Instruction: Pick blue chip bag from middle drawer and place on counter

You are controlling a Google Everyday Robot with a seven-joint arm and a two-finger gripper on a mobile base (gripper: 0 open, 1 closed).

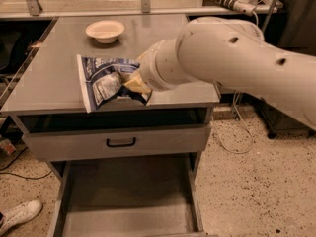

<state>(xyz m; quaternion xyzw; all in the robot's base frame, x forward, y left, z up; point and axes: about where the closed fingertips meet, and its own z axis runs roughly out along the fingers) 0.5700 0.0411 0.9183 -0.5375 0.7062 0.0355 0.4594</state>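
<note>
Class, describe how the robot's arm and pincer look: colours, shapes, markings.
The arm is a thick, rounded, glossy white tube with small dark round holes along it and a ringed cylindrical wrist. Its pincer, over the front edge of the flat grey metal counter, looks yellowish-tan. No cables show on it.

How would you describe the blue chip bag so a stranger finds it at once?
Find the grey counter. At its front edge the tool grips the blue chip bag. It is crumpled, dark blue and white, unlike the white bowl behind.
</note>
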